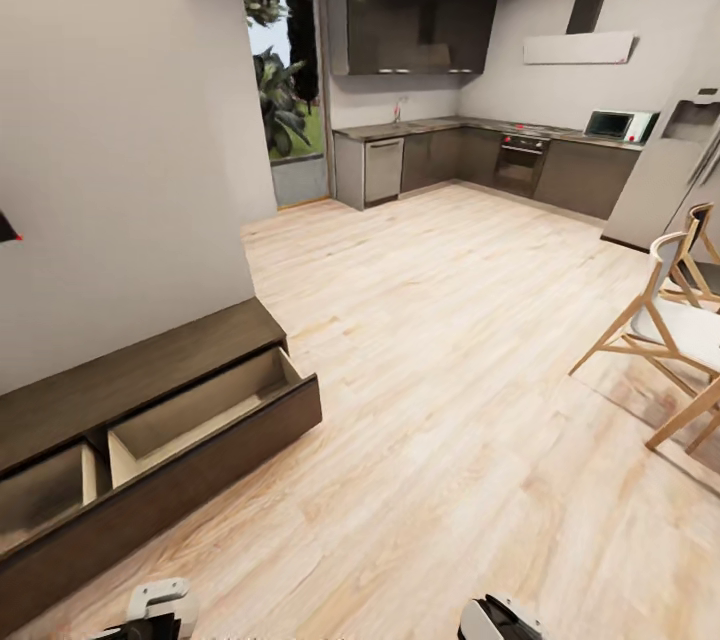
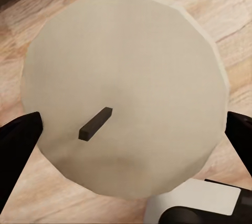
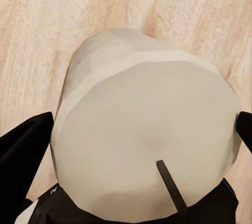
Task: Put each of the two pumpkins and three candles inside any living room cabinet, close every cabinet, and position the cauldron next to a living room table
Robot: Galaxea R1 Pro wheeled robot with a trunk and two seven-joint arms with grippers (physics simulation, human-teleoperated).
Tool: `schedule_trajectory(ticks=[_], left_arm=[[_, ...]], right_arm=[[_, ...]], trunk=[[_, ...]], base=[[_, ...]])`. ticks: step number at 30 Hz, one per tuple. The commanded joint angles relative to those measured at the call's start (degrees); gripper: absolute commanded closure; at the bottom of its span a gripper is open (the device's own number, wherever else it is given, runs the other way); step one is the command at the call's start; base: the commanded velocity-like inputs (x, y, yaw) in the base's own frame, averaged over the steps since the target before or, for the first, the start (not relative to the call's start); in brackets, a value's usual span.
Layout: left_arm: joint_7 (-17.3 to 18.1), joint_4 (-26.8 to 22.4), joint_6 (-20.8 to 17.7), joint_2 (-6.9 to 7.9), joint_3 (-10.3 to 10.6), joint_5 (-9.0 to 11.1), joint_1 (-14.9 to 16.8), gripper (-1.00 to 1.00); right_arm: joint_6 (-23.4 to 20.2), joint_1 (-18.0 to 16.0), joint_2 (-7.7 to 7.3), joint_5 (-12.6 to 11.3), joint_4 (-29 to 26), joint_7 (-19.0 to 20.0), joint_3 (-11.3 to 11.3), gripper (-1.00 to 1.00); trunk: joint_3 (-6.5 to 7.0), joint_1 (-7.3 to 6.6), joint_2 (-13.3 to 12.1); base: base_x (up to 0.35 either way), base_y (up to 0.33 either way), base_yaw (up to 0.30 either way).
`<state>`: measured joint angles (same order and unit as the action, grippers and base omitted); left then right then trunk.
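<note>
**Two candles held, drawers open**

Holding a candle in each gripper, the robot stands on the wooden floor [image 1: 450,400]. In the left wrist view, the left gripper [image 2: 126,134] has its two black fingers [image 2: 18,145] pressed on the sides of a pale round candle [image 2: 126,77] with a short dark wick [image 2: 95,123]. In the right wrist view, the right gripper [image 3: 142,145] pinches another pale candle [image 3: 147,129] the same way, black fingers [image 3: 23,150] on both sides.

The dark brown cabinet [image 1: 140,375] sits low on the near left, against the grey wall. Two of its drawers [image 1: 195,410] are pulled out, and they look pale inside.

On the right are wooden chairs [image 1: 665,330]. Far away is the kitchen, with dark cupboards [image 1: 420,15], an oven [image 1: 520,163] and a microwave [image 1: 612,124].
</note>
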<state>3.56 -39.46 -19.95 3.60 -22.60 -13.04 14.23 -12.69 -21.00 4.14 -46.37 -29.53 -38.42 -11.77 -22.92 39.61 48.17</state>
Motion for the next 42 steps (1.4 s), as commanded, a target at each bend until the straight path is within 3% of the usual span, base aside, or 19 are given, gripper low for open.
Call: schedule_trajectory(ticks=[1,19,25,34,38,40,42], left_arm=[[0.05,-0.01,0.1,0.0,0.0,-0.01,0.0,1.0],[0.04,-0.01,0.04,0.03,-0.05,-0.06,0.0,1.0],[0.06,-0.01,0.11,0.0,-0.01,-0.06,0.0,1.0],[0.47,-0.01,-0.53,-0.58,0.01,-0.01,0.0,1.0],[0.55,-1.06,-5.86,-0.79,-0.03,0.07,0.0,1.0],[0.56,-7.88,-13.75,-1.2,-0.02,0.2,0.07,1.0],[0.57,-16.71,-21.76,-2.11,0.0,0.26,0.08,1.0]], right_arm=[[-0.02,0.0,0.03,0.05,0.0,0.01,-0.01,1.0],[-0.05,0.0,0.16,0.05,0.0,0.01,-0.17,1.0],[0.0,0.0,0.16,0.05,0.0,-0.05,-3.24,1.0],[-0.03,0.0,0.03,0.09,-0.02,-0.32,-3.94,1.0],[-0.21,0.05,-0.39,0.17,-0.55,-0.56,-3.98,1.0],[-2.24,-0.24,-0.28,0.18,-1.38,-0.76,-4.05,1.0],[-8.08,-1.51,0.04,0.21,-3.86,-1.88,-4.05,1.0]], trunk=[[-0.04,0.0,0.0],[-0.79,0.0,0.0],[-1.04,0.0,0.0],[-1.41,0.0,0.0],[-1.57,0.0,0.0],[-1.66,0.0,0.0],[-1.74,0.0,0.0]], base=[[0.0,0.0,0.276],[0.151,0.0,0.276],[0.012,0.0,0.276],[0.001,0.0,0.276],[0.0,0.0,0.276],[0.0,0.0,0.276],[0.0,0.0,0.276]])
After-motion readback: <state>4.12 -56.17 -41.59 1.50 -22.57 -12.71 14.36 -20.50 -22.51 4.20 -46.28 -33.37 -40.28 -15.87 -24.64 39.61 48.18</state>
